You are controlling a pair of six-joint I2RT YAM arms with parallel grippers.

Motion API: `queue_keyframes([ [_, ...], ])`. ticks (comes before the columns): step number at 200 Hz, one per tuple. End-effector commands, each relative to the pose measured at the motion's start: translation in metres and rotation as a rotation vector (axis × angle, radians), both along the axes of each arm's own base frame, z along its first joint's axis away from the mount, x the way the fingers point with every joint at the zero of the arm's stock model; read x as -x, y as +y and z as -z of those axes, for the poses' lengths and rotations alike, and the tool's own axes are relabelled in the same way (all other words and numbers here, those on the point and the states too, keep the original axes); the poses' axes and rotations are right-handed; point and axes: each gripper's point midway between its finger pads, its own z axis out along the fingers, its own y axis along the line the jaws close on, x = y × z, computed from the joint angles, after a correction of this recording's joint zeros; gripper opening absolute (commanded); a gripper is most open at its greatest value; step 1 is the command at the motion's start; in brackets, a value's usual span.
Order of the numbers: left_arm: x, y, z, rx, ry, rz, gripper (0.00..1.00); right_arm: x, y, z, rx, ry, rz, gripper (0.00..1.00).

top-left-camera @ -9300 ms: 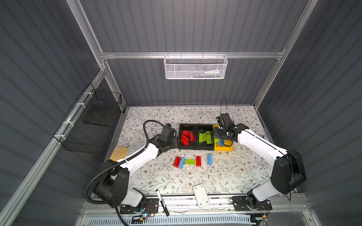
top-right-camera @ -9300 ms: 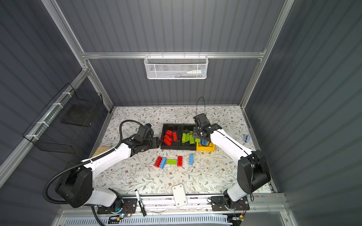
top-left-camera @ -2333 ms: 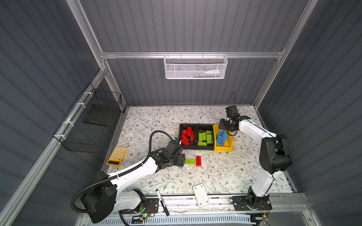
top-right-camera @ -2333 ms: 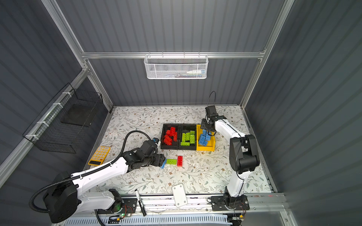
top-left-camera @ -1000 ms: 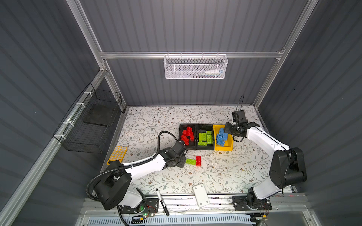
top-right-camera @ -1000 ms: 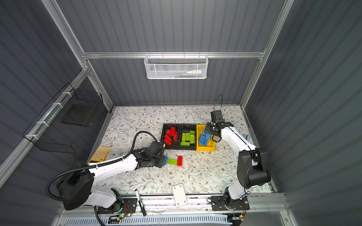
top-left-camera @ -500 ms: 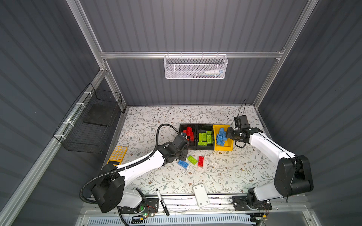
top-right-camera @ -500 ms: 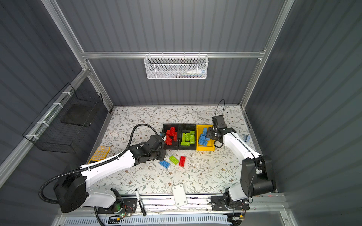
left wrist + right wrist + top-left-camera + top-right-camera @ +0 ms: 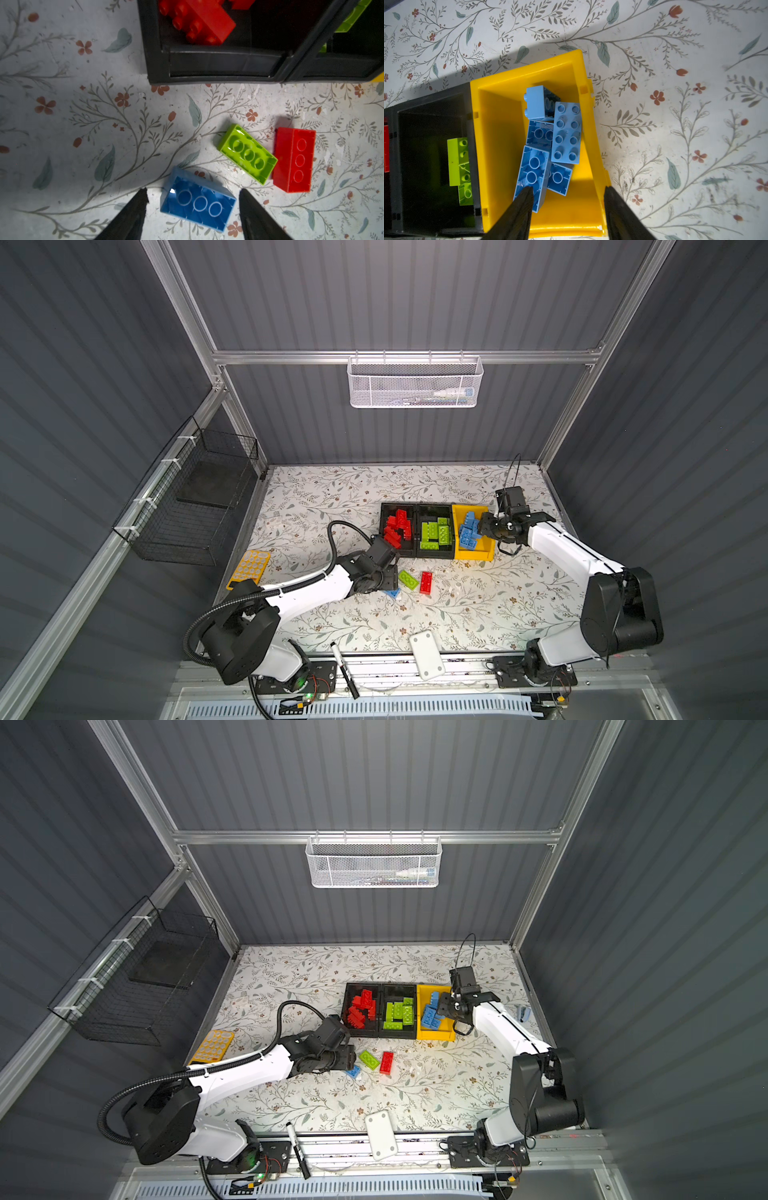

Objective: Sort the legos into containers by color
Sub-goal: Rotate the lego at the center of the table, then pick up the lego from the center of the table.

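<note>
Three legos lie loose on the table, undersides up: a blue one, a lime green one and a red one. My left gripper hangs open just above the blue lego, a finger on each side, not touching it. Three containers stand in a row: a black bin with red legos, a black bin with green ones, and a yellow bin with several blue ones. My right gripper is open and empty over the yellow bin's front right corner.
A yellow-orange tray lies at the table's left edge. A white flat plate and a marker pen lie at the front edge. A black wire basket hangs on the left wall, a white mesh basket on the back wall.
My left gripper has gone from shut to open. The blue lego now lies nearer the front, apart from the green one, which has turned askew. My right gripper drifted slightly rightward.
</note>
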Motion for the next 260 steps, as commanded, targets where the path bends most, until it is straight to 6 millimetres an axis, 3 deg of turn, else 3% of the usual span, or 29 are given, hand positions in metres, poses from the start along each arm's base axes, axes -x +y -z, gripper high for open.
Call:
queue_keyframes([
  [1, 0.011, -0.003, 0.011, 0.038, 0.083, -0.065, 0.72, -0.005, 0.001, -0.001, -0.012, -0.002, 0.005, 0.57],
  [43, 0.014, -0.013, 0.018, 0.041, 0.145, -0.052, 0.72, -0.009, 0.002, -0.001, -0.010, -0.001, -0.003, 0.57],
  [75, 0.020, -0.009, 0.034, 0.005, 0.192, -0.051, 0.73, -0.010, 0.002, 0.001, -0.008, 0.002, -0.004, 0.57],
  [114, 0.015, -0.007, 0.036, -0.012, 0.186, -0.050, 0.70, -0.009, 0.002, 0.004, -0.006, 0.007, -0.004, 0.57],
  [135, 0.012, -0.005, 0.037, -0.015, 0.187, -0.051, 0.64, -0.009, 0.004, 0.005, -0.013, 0.011, -0.007, 0.57],
  [157, 0.006, 0.002, 0.036, -0.054, 0.174, -0.030, 0.50, -0.010, 0.003, 0.007, -0.010, 0.014, -0.005, 0.57],
  [173, -0.003, 0.011, 0.029, -0.074, 0.156, -0.025, 0.39, -0.009, 0.003, 0.006, -0.014, 0.015, -0.004, 0.57],
  [193, -0.014, 0.022, 0.019, -0.088, 0.127, -0.018, 0.34, -0.009, 0.002, 0.006, -0.010, 0.011, 0.001, 0.57],
  [212, -0.021, 0.027, 0.008, -0.111, 0.099, 0.003, 0.36, -0.008, 0.002, 0.007, -0.015, 0.014, 0.003, 0.57],
  [243, -0.014, 0.028, 0.010, -0.129, 0.113, 0.042, 0.61, -0.007, 0.002, 0.010, -0.017, 0.020, 0.007, 0.57],
  [260, -0.006, 0.030, 0.015, -0.139, 0.121, 0.041, 0.66, -0.006, 0.003, 0.011, -0.023, 0.023, 0.006, 0.57],
])
